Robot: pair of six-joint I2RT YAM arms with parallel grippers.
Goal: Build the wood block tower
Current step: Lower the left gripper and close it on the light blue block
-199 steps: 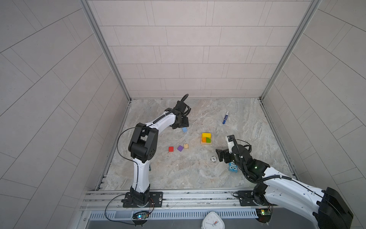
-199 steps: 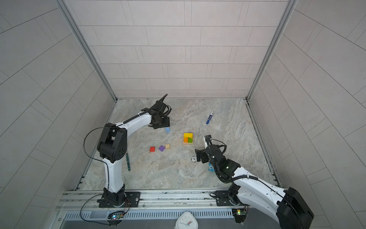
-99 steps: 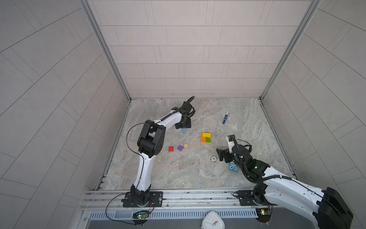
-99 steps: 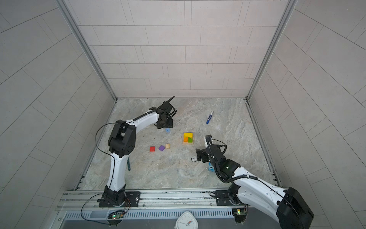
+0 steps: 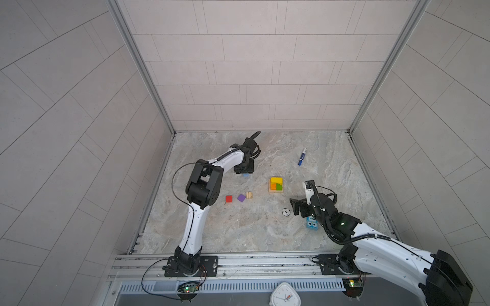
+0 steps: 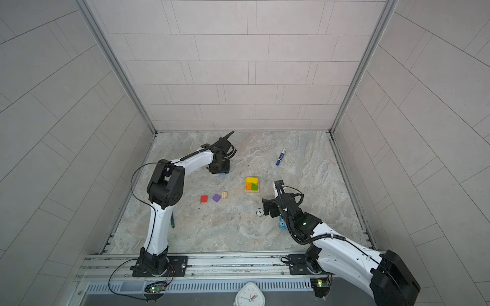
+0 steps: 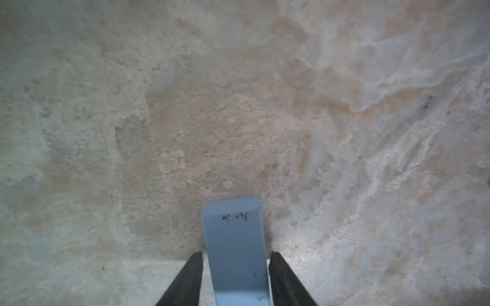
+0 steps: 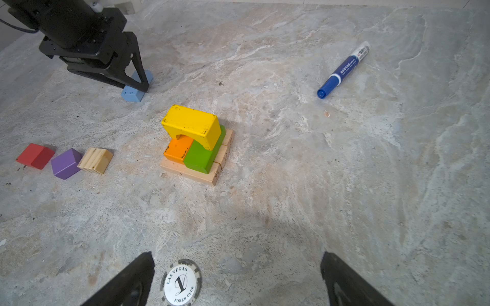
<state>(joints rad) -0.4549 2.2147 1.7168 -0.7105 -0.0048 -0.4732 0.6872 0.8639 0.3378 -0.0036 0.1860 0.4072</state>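
The tower (image 5: 276,184) (image 8: 196,143) stands mid-floor: tan base bars, orange and green blocks on them, and a yellow arch on top. A blue block (image 7: 236,238) (image 8: 132,92) lies on the floor to its far left. My left gripper (image 7: 236,254) (image 5: 245,172) straddles that block, its jaws close on either side with a thin gap showing. A red cube (image 8: 35,156), a purple cube (image 8: 66,163) and a striped natural cube (image 8: 96,160) sit in a row near left of the tower. My right gripper (image 8: 236,254) (image 5: 294,209) hovers wide open and empty near the tower.
A Las Vegas poker chip (image 8: 181,282) (image 5: 285,212) lies on the floor by the right gripper's finger. There is a blue marker pen (image 8: 344,69) (image 5: 302,156) at the far right. A blue cartoon-eyed toy (image 5: 311,222) sits under the right arm. Tiled walls close in three sides.
The left arm swung right and settled over the blue block, and its jaws narrowed around it. The right arm has not moved.
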